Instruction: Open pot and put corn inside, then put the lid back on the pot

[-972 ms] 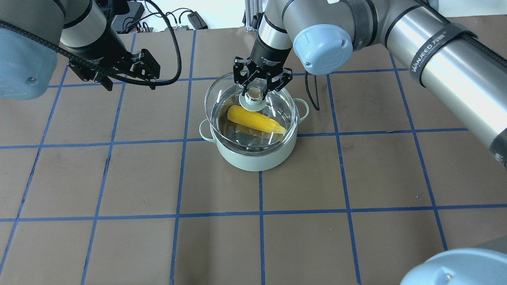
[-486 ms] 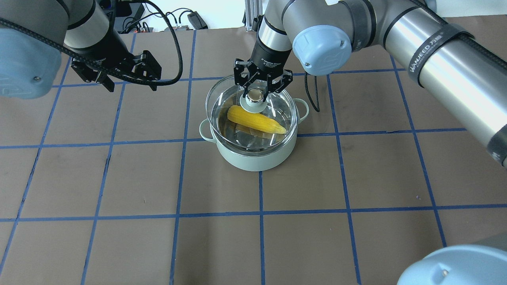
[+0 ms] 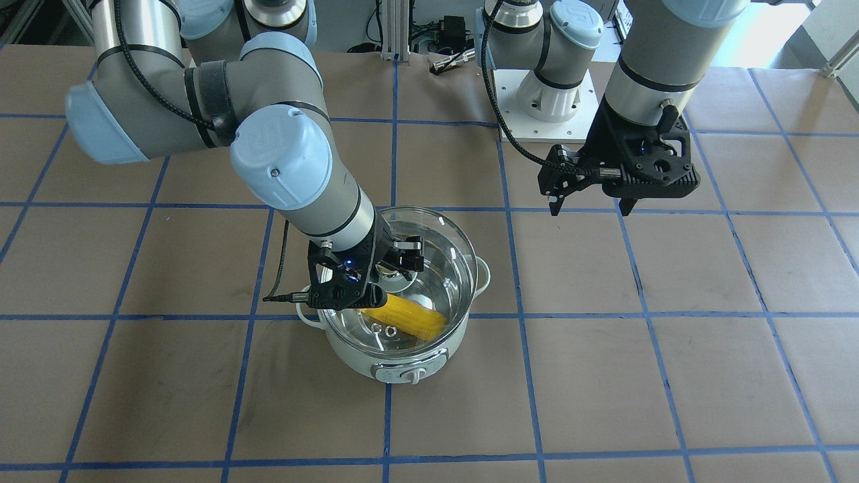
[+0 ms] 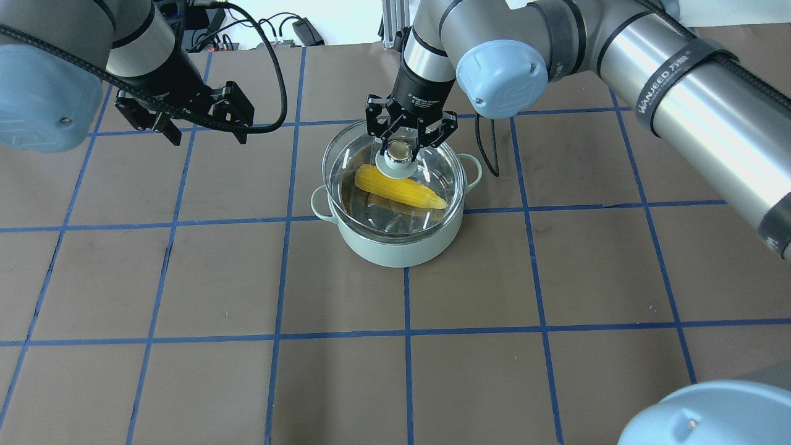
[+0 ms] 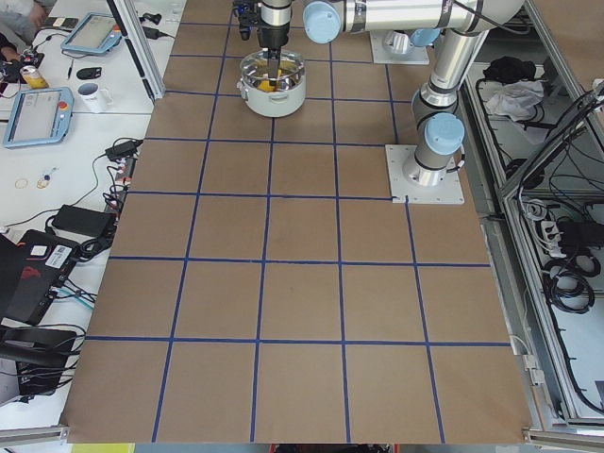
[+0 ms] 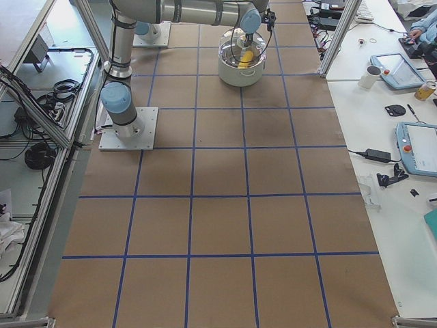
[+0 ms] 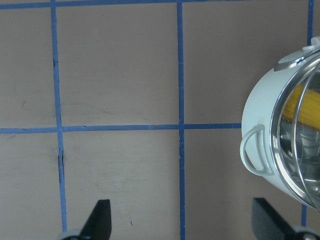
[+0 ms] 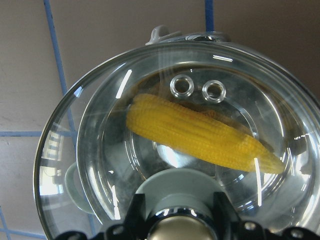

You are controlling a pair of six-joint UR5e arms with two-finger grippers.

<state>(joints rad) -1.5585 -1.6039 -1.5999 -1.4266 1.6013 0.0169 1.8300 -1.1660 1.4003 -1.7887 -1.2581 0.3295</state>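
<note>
The left wrist view cuts the pot (image 7: 260,115) off at its right edge and shows only the tips of the left claw (image 7: 181,212). From the front, the right claw (image 3: 379,268) hides the knob of the lid (image 3: 443,261) and one end of the corn (image 3: 409,320). In the side views the lid is too small to judge.

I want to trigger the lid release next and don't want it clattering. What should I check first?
1. Yellow corn cob lies wholly inside the pale mint-green round pot: ok.
2. Round clear glass lid seated on the pot's rim: not ok; in the right wrist view it looks raised and off-centre.
3. Right gripper holds the lid: ok, shut on it.
4. Left gripper away from the pot: ok, open, off to the side.
5. Black cable hanging by the pot's handle clear of the lid: ok.
</note>
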